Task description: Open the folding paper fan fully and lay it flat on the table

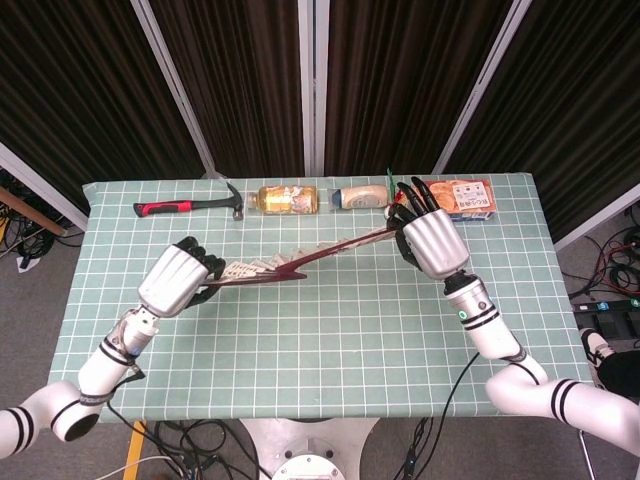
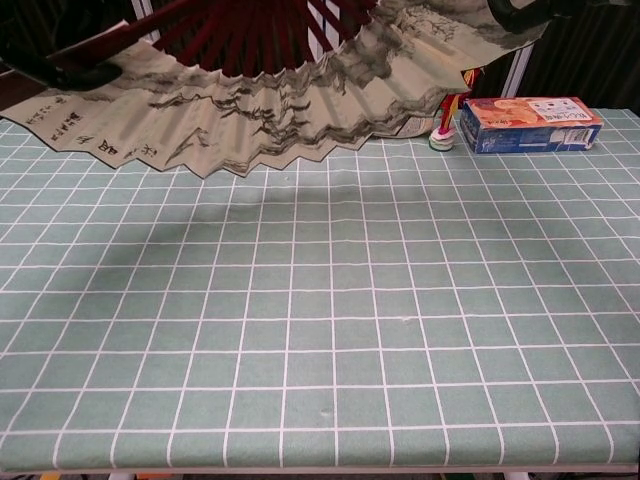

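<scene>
The paper fan (image 1: 300, 262) is held in the air over the table's middle and shows almost edge-on in the head view. From the chest view the fan (image 2: 270, 110) is spread wide, with dark red ribs on top and an ink-painted leaf hanging below them. My left hand (image 1: 180, 280) grips the fan's left outer rib, and its dark fingers (image 2: 70, 72) show at the leaf's left end. My right hand (image 1: 430, 240) grips the right outer rib near the back right. Only a dark edge of the right hand (image 2: 530, 12) shows in the chest view.
Along the back edge of the green checked table (image 1: 330, 340) lie a red-handled hammer (image 1: 190, 207), a tea bottle (image 1: 287, 199), a pale bottle (image 1: 360, 196), a small colourful toy (image 2: 445, 120) and an orange box (image 2: 530, 123).
</scene>
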Controlling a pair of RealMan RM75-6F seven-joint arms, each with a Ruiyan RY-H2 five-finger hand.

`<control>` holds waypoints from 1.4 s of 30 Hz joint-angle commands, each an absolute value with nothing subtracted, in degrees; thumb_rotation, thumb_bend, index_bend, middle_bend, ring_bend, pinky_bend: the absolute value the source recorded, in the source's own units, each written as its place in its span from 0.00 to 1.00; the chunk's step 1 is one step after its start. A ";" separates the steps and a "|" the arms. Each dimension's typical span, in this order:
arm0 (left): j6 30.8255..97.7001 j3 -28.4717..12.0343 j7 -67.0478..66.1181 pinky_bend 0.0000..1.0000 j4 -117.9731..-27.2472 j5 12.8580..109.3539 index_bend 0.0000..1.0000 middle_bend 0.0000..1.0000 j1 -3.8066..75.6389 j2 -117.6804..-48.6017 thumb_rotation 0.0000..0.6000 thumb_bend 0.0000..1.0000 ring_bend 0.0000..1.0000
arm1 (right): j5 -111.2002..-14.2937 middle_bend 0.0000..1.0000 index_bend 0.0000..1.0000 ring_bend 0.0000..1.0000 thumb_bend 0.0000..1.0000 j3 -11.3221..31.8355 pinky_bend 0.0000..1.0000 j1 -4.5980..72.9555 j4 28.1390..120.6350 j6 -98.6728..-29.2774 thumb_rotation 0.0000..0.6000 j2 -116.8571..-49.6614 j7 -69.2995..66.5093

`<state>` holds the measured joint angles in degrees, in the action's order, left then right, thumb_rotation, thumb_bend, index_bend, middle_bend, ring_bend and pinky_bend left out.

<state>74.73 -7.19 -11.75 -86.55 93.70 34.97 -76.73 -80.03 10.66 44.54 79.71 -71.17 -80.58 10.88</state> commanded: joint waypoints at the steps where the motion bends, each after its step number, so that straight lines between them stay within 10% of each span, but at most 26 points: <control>1: 77.33 -6.06 -16.75 0.48 -83.58 95.44 0.62 0.72 33.77 -80.56 1.00 0.35 0.67 | -83.08 0.36 0.74 0.08 0.63 9.51 0.00 42.56 76.41 -75.25 1.00 -83.87 13.62; 14: 74.82 -3.16 -26.12 0.46 -81.11 97.40 0.49 0.65 33.64 -84.69 1.00 0.26 0.66 | -89.28 0.32 0.71 0.08 0.63 7.50 0.00 39.03 58.33 -83.97 1.00 -95.19 9.67; 20: 71.69 -1.92 -29.03 0.43 -84.24 96.23 0.31 0.52 33.46 -83.24 1.00 0.03 0.58 | -90.88 0.32 0.70 0.05 0.63 6.58 0.00 37.57 51.64 -86.58 1.00 -98.82 7.82; 30: 66.33 -0.63 -33.20 0.35 -92.95 93.37 0.17 0.33 33.55 -78.49 1.00 0.00 0.41 | -93.57 0.27 0.66 0.00 0.63 3.48 0.00 33.75 45.56 -89.80 1.00 -100.81 8.16; 42: 62.86 -0.77 -33.53 0.30 -99.14 90.76 0.13 0.25 34.19 -74.89 1.00 0.00 0.22 | -93.55 0.13 0.32 0.00 0.55 0.82 0.00 27.76 46.55 -90.18 1.00 -101.61 12.59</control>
<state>62.89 -0.62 -33.81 -99.12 90.93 34.12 -75.02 -94.05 1.21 28.57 45.70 -91.06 -101.79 11.47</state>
